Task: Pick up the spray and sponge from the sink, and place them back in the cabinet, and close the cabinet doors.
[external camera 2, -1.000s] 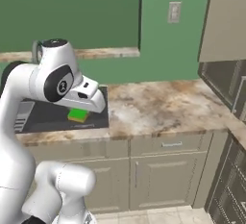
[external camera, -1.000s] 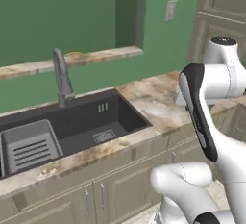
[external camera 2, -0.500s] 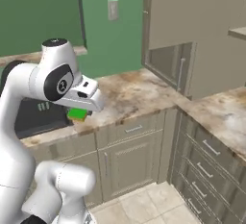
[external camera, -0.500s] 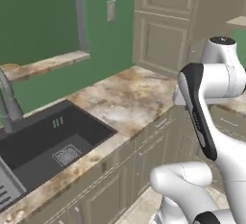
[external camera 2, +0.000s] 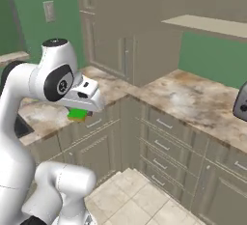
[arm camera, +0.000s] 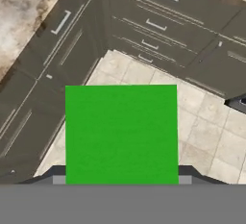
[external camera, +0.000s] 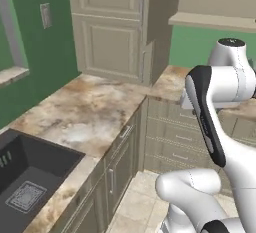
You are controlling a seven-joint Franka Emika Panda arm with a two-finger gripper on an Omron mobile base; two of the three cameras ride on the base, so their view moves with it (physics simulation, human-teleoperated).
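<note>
Sponge (arm camera: 121,134) sits clamped in the pincer (external camera 2: 79,114), its green face hiding both fingertips, above tiled floor (arm camera: 211,136).

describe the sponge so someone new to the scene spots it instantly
Start at the white arm's head over the marble counter. Just under it, clamped in the gripper, is the sponge: a small flat block, green over yellow, the brightest thing among beige drawer fronts.

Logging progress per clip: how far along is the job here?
Done: the sponge is out of the sink and held in the gripper, above the floor by the drawers. In hand: carrying it. Left: shelving it in the cabinet and closing the doors.
</note>
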